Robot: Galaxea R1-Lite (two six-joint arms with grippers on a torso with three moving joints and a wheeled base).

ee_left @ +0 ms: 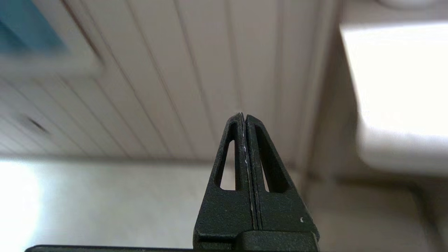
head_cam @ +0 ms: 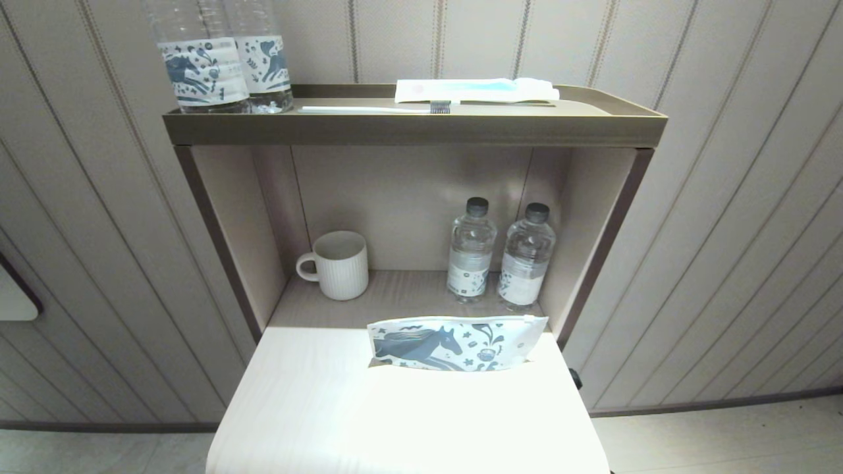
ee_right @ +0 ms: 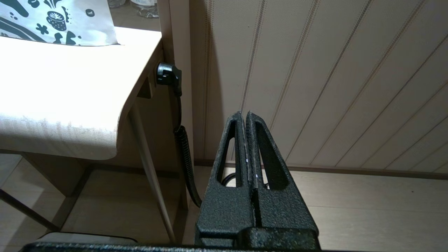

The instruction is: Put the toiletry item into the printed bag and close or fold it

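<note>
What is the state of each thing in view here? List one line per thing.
printed bag: propped upright on the table, zip top shut.
toothbrush: lying flat on the top shelf.
wrapped packet: lying flat, sealed.
mug: upright.
capped bottles: upright.
left gripper: fingers shut, empty.
right gripper: fingers shut, empty.
</note>
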